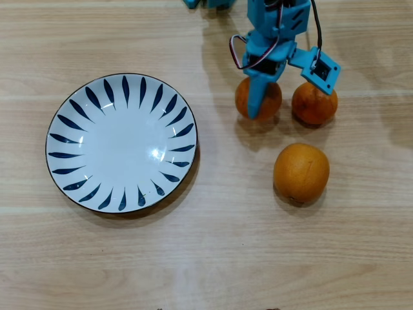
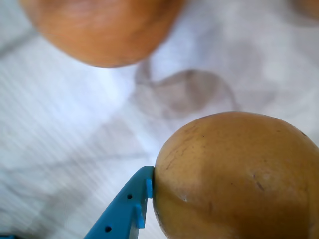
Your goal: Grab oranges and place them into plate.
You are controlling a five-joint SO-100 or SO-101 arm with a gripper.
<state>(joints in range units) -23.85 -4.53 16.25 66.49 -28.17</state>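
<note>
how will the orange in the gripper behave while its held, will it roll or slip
The orange is round and held in the gripper above the flat table, so if let go it would likely roll, perhaps into the neighbouring orange. Its skin looks dimpled and firm, probably giving fair grip, though the wrist view shows one blue finger touching its curved side, where it might slide off.
</note>
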